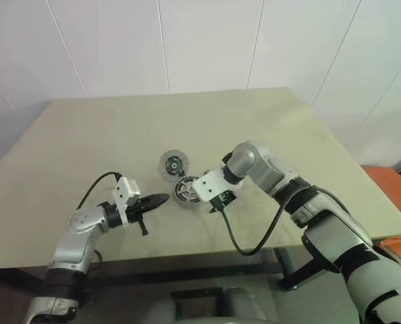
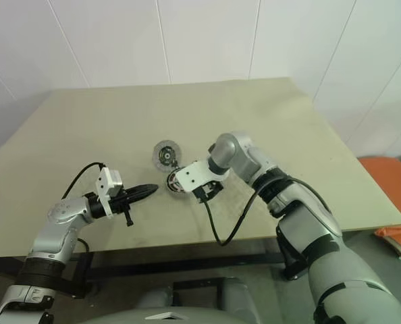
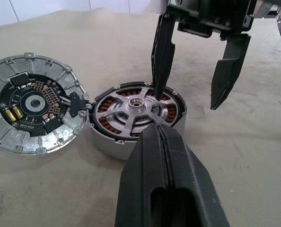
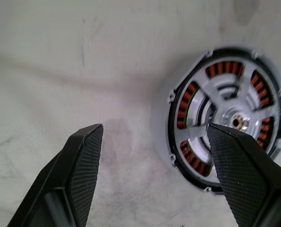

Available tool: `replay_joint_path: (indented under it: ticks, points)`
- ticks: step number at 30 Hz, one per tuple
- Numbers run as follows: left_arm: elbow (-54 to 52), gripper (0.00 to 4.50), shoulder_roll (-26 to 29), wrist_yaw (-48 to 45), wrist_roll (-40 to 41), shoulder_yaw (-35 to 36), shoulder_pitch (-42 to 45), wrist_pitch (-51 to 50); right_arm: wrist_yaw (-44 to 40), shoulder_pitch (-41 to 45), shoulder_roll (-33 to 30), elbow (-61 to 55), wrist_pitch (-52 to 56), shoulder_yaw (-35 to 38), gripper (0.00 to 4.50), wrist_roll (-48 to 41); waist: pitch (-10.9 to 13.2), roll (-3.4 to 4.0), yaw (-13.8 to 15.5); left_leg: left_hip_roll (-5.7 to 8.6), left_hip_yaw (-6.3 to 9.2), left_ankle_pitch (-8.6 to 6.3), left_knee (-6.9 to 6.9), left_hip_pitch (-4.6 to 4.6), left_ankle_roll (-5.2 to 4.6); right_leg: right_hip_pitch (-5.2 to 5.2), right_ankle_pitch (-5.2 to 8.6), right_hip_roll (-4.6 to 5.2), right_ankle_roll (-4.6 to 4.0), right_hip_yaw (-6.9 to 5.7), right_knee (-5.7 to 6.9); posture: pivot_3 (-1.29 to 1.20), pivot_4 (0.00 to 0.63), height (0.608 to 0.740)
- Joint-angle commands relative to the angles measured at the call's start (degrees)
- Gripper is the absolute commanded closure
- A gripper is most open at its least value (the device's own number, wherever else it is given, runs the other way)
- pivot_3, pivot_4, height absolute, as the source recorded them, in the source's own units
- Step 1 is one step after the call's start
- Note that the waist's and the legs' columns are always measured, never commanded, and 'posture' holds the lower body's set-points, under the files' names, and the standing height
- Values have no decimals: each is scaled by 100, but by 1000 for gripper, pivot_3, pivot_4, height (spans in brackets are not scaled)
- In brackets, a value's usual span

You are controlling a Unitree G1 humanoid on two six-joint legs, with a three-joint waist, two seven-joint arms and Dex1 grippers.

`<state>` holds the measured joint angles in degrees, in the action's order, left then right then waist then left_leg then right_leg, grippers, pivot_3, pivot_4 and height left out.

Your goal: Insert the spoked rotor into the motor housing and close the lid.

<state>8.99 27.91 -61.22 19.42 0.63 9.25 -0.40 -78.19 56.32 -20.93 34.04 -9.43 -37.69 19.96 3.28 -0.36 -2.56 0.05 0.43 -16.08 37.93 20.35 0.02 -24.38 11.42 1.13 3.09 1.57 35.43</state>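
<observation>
Left wrist view: right gripper point(image 3: 191, 94) spread, empty, one finger over the copper-wound spoked rotor point(image 3: 136, 111) seated in its round silvery-grey motor housing point(image 3: 105, 144). Hinged circuit-board lid point(image 3: 32, 109) stands open beside it (tilted up). Left gripper point(image 1: 161, 200) pressed together, just beside.

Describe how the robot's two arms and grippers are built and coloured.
Both arms have silver-grey shells with black joints. The left gripper and right gripper each have two black tapered fingers; the right fingers' inner pads are cross-hatched. A white block sits on each wrist, and a black cable loops from each wrist back along the arm.
</observation>
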Motion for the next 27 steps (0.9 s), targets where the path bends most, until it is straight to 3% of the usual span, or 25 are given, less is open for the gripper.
replay_joint_path:
  ticks: [1, 4, 7, 15, 16, 27]
  points:
    - [-14, 4500, -24, -6, -1, -6, 126, 145, 149, 155, 83, 182, -171, 42, 851, 93, 0, 0, -1, 0, 0, 0, 0, 0, 0, 0, 0, 0, 0, 0, 0, 0, 0, 740]
    - [14, 4500, -53, 3, -23, -8, 142, 159, 248, 209, 117, 397, -275, 32, 851, 174, 0, 0, -4, 0, 0, 0, 0, -1, 0, 0, 0, 0, 0, 1, 1, 0, 0, 740]
    - [26, 4500, -80, 12, -32, -9, 156, 170, 299, 232, 135, 590, -374, 20, 1476, 237, -1, 0, -2, 0, 0, 0, 0, -2, 0, 1, 0, 0, 0, 1, 3, 0, 0, 740]
    - [207, 4500, -99, 2, -76, -29, 250, 271, 265, 297, 139, 690, -436, 57, 4177, 276, -5, -4, -6, 0, 3, 0, 2, -8, 0, 7, 0, 1, 0, 2, 3, 0, 0, 740]
    - [232, 4500, -104, -1, -83, -33, 271, 282, 314, 310, 163, 688, -400, 82, 4352, 278, -4, -4, -4, 0, 3, 0, 3, -8, 0, 7, 0, 0, 0, 2, 5, 0, 0, 740]
    - [459, 4500, -190, 44, -196, -101, 321, 473, -72, 38, 82, 45, 721, 377, 4371, -5, -4, -4, 9, 0, 7, 0, 7, -4, -1, 4, -1, -1, -1, 2, 12, 0, 0, 740]
